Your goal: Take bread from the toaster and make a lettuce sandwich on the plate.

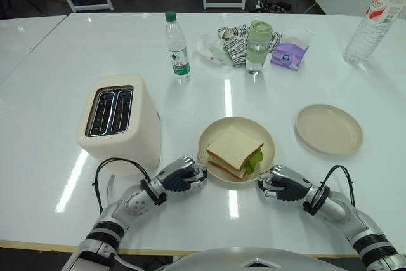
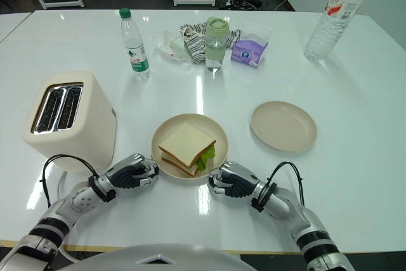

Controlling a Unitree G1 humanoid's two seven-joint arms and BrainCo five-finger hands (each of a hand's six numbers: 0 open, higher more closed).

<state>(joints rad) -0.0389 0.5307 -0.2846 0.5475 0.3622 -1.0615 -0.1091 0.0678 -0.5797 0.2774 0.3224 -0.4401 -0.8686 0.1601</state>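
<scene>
The sandwich (image 1: 233,149) lies on the plate (image 1: 219,127) in the middle of the near side of the white table (image 1: 57,68): two slices of white bread stacked slightly askew, with green lettuce (image 1: 255,159) poking out between them at the right edge. The left hand (image 1: 181,176) is moving just above the table just beside the plate's near left rim, and the right hand (image 1: 283,184) is moving just beside its near right rim. Both have their fingers curled in with nothing held. The cream toaster (image 1: 124,125) stands to the left of the plate, its two dark slots facing up. A second plate (image 1: 328,129) of the same colour lies to the right, apart from the first. Further back stand a small water bottle (image 1: 177,47) with a green cap and a green-and-white label, the print too small to make out, and a tumbler (image 1: 258,45) with a pale green lid. Near them are a striped cloth (image 1: 235,42), a purple tissue pack (image 1: 289,53), and at the far right a large clear bottle (image 1: 374,25) with a red-and-white label.
</scene>
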